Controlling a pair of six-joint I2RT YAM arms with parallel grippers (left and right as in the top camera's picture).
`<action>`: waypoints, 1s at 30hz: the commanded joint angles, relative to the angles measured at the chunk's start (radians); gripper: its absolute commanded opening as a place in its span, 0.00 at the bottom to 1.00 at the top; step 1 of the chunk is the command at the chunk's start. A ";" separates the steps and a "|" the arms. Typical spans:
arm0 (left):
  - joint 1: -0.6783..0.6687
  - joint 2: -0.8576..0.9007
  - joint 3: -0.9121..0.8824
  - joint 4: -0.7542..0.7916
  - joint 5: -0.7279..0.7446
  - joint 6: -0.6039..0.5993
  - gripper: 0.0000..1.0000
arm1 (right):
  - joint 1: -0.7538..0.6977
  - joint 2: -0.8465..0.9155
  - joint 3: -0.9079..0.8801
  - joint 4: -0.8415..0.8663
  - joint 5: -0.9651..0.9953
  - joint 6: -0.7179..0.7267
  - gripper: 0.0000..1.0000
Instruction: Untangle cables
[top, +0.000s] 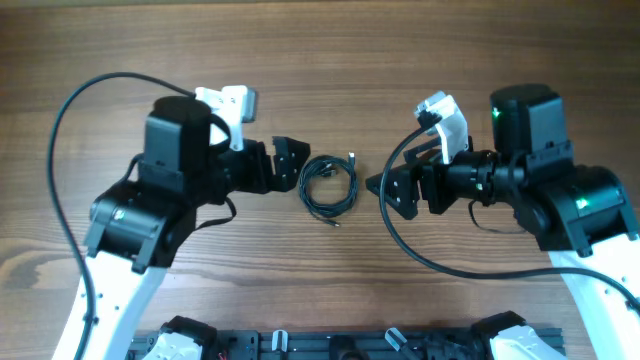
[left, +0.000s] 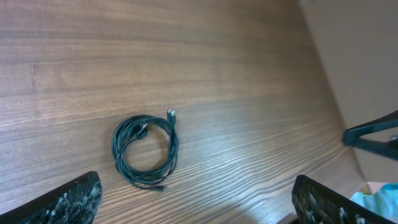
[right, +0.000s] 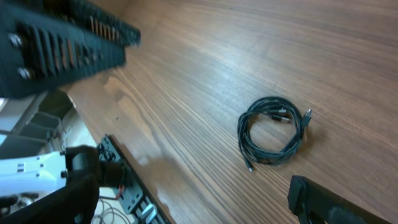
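Wooden table (top: 320, 40) filled view, grain running side to side. Left arm (top: 170, 190) and right arm (top: 560, 190) reached in from near edge, wrists turned toward each other. Left gripper (top: 290, 163) spread wide, holding nothing, just beside coil. Right gripper (top: 392, 190) likewise wide and empty, near coil's other side. Cables (top: 330, 185) lay flat on table between both grippers, wound in loose round coil, touched by neither. Small silver connector tip (left: 171, 114) poked out at coil's edge; second end (left: 163, 186) trailed from opposite side.
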 joint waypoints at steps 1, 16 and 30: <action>-0.010 0.069 0.008 -0.037 -0.106 0.025 0.83 | 0.003 0.060 -0.001 -0.005 0.231 0.129 1.00; -0.142 0.502 -0.019 0.060 -0.238 -0.013 0.79 | 0.002 0.150 -0.001 -0.105 0.790 0.273 1.00; -0.205 0.766 -0.021 0.082 -0.349 -0.040 0.66 | 0.002 0.158 -0.001 -0.139 0.796 0.266 1.00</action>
